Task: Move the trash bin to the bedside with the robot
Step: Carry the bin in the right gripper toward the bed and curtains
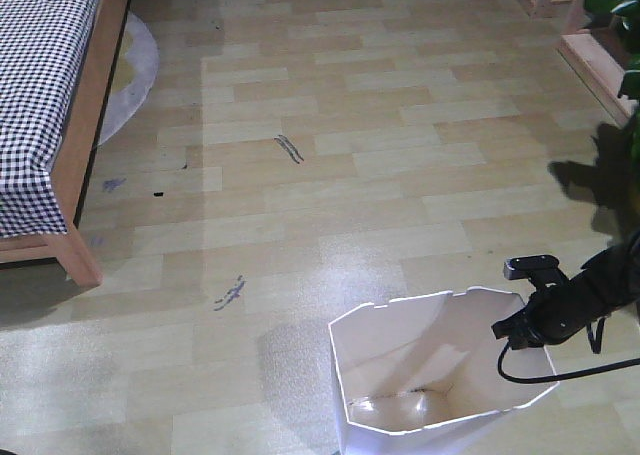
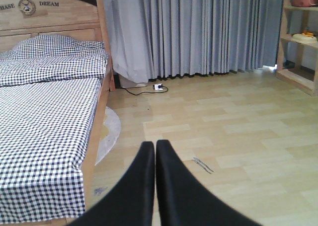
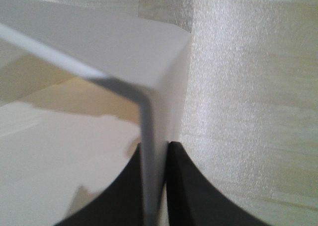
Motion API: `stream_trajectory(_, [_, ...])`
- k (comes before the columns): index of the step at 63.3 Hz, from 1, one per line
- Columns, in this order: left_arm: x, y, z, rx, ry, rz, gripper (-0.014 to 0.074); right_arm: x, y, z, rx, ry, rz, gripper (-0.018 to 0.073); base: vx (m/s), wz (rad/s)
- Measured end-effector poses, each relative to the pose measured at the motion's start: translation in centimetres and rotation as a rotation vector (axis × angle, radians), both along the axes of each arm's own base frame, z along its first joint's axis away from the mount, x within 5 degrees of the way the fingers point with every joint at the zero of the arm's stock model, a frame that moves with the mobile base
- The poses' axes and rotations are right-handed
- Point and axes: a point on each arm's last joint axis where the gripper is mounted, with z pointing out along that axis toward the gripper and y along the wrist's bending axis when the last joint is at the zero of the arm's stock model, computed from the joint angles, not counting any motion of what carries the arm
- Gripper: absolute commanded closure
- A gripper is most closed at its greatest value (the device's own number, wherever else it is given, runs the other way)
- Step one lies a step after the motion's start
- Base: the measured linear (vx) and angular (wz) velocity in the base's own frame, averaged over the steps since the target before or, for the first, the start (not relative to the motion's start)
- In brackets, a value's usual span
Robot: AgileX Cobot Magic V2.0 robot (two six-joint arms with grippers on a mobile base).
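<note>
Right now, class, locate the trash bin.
In the front view the trash bin stands lower right on the floor, its rim pinched by the right gripper, well apart from the bed at upper left.

The trash bin (image 1: 400, 365) loses its base to the lower edge of the exterior view. Its rim is blurred in the right wrist view. The right end effector (image 3: 156, 146) and the left end effector (image 2: 154, 144) are cut off below their fingers. The bedside (image 1: 85, 145) runs out at left and top.
</note>
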Motion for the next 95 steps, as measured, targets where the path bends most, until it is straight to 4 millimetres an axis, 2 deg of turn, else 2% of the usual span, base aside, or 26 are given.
stream_trajectory(95, [0.00, 0.00, 0.00, 0.000, 0.000, 0.000, 0.0603, 0.00, 0.01, 0.00, 0.001, 0.000, -0.001, 0.0564, 0.29, 0.09])
